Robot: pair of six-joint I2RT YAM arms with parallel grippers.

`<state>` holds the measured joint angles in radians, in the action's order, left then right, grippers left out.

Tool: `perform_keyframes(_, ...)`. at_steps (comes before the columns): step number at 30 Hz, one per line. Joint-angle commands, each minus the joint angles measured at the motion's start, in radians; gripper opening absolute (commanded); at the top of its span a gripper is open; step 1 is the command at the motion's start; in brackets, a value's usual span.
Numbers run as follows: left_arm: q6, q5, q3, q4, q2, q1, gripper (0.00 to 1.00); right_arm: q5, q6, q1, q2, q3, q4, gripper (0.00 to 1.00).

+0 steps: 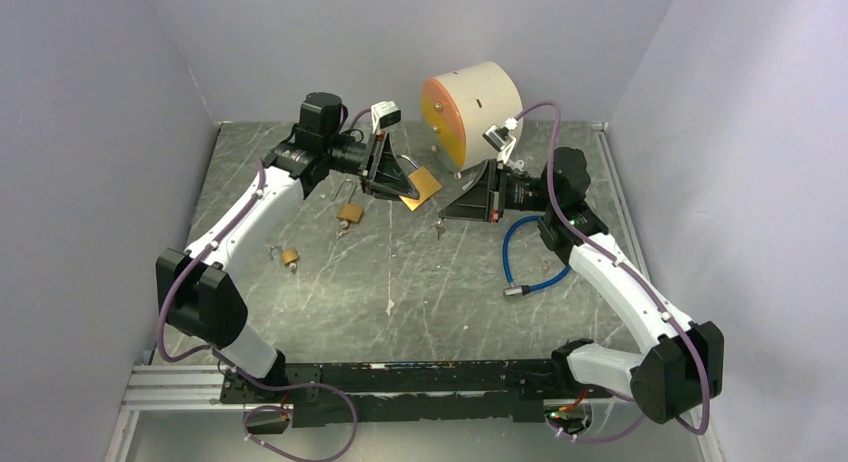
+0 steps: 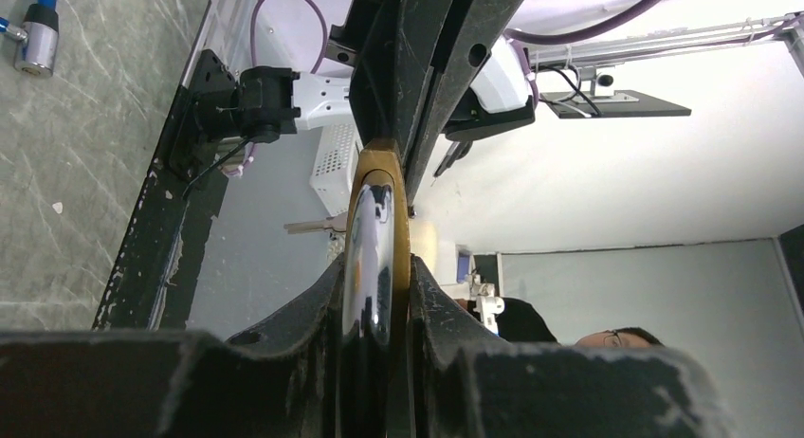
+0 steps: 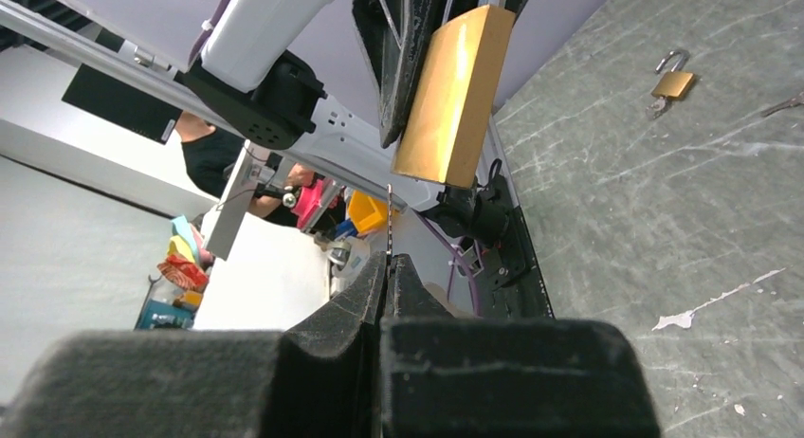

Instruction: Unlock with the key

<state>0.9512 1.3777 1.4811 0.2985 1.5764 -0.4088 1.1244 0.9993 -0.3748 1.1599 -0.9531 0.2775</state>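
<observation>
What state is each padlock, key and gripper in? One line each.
Large brass padlock, lifted, clamped in left gripper.
Thin metal key, pinched in shut right gripper, not yet inserted.
Two small brass padlocks, lying on grey table.

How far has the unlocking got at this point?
Done: the left pincer grips the brass padlock clear of the table, and the right pincer is shut on the key. In hand: the key is held close to the padlock, seemingly not yet inserted. Left: insert the key, turn it and free the shackle.
</observation>
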Motion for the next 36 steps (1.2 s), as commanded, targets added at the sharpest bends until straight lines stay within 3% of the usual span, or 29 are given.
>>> perform_keyframes(1,-0.033,0.025,0.026,-0.037,-0.083,0.002,0.02,-0.003,0.023,-0.004,0.010,-0.050,0.075,0.00)
perform_keyframes(13,0.070,0.022,-0.010,-0.190,-0.092,0.002,0.03,-0.018,0.008,-0.019,0.020,-0.045,0.059,0.00)
perform_keyframes(36,0.030,0.016,0.003,-0.158,-0.096,-0.012,0.02,-0.010,0.067,-0.019,0.056,-0.036,0.107,0.00)
